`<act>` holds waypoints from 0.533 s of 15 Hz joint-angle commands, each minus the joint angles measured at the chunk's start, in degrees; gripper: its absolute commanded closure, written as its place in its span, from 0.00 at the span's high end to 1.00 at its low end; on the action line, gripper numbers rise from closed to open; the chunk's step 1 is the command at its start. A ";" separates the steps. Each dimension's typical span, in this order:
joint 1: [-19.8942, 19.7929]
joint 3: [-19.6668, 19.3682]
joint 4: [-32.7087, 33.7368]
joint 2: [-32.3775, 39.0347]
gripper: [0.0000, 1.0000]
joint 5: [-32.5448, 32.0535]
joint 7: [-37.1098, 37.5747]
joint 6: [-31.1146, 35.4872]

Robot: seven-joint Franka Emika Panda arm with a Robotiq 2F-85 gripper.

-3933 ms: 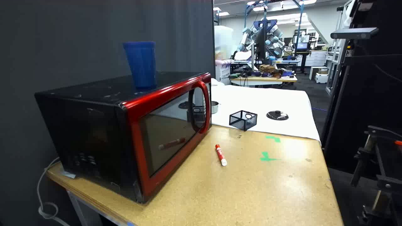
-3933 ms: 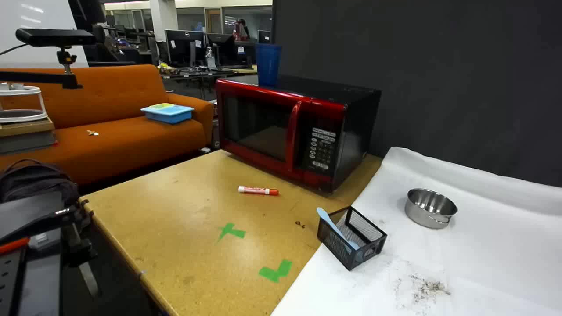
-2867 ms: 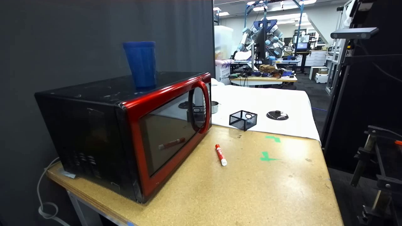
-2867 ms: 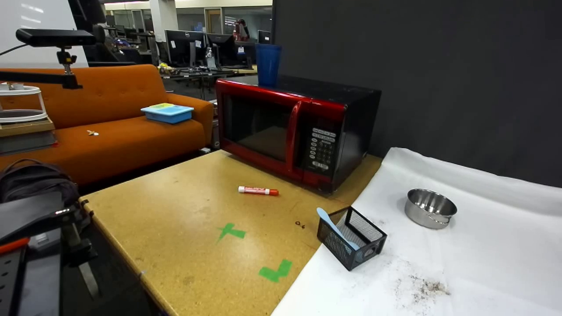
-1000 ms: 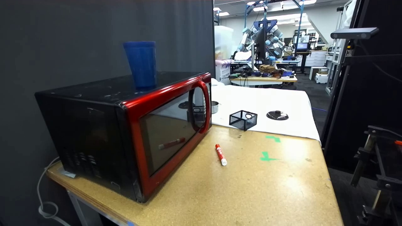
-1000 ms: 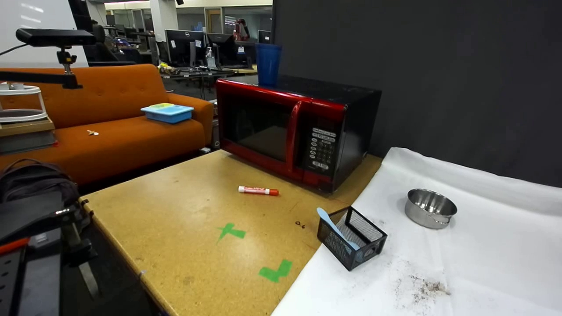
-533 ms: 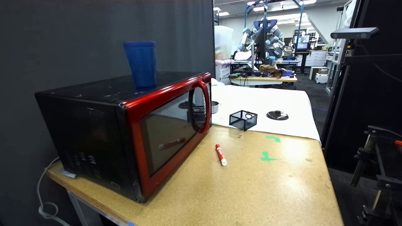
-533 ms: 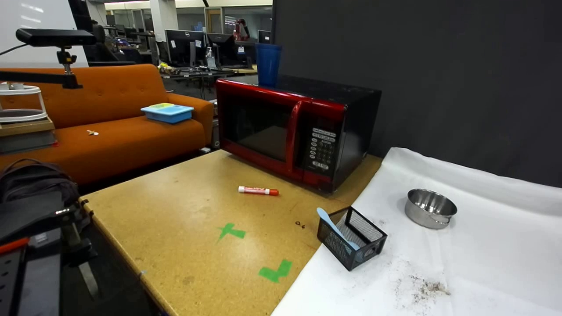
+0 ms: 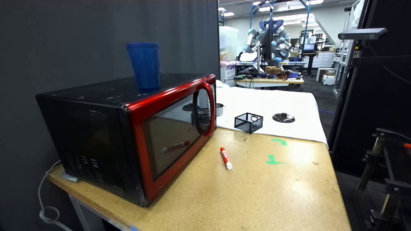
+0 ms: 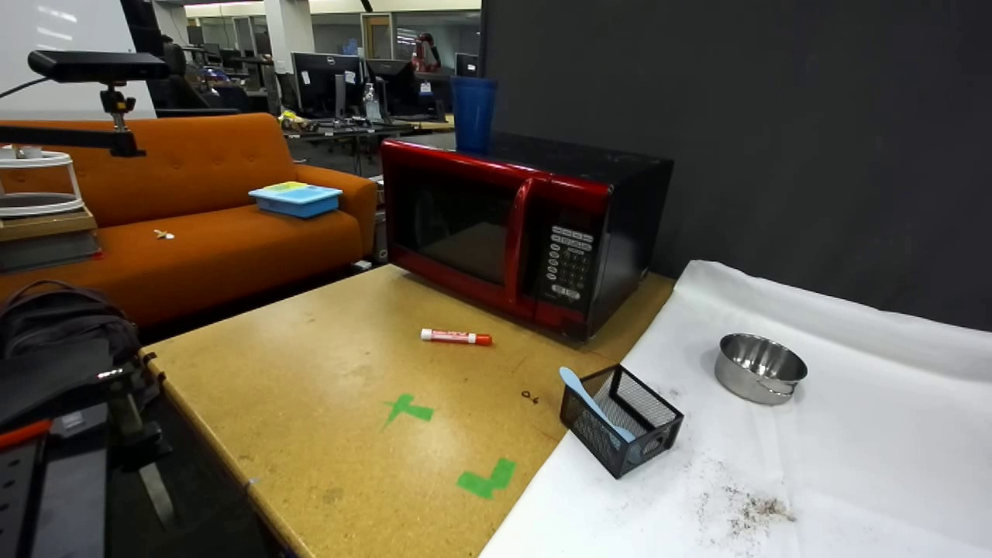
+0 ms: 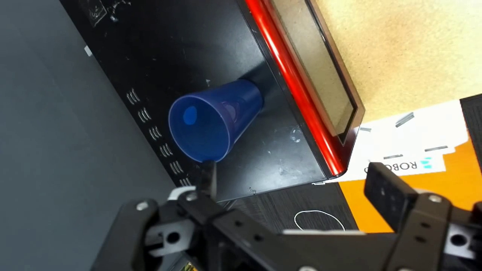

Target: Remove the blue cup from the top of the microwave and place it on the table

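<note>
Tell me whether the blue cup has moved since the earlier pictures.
No. In both exterior views, the blue cup stands at the same spot on top of the microwave, near its front edge.

Partial "ROBO" on wht. sheet (image 11: 440,126)

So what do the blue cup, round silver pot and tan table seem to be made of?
Blue cup: probably plastic with a soft sheen; its thin wall looks smooth.
Silver pot: likely polished metal, perhaps steel, from its bright reflections.
Tan table: seemingly particleboard, perhaps sealed; the top looks speckled and catches glare.
</note>
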 commanded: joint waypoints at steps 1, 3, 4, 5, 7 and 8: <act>-0.20 -1.19 0.40 1.55 1.00 3.04 -3.10 2.04; -0.99 -1.91 1.17 3.96 1.00 6.41 -6.19 4.14; -1.40 -2.23 1.62 5.31 1.00 8.26 -7.94 5.30; -1.90 -2.43 2.44 6.93 1.00 10.07 -9.98 6.05; -2.82 -2.22 4.40 10.22 1.00 13.05 -13.83 7.29; -3.12 -1.95 5.76 11.78 1.00 13.92 -15.44 7.51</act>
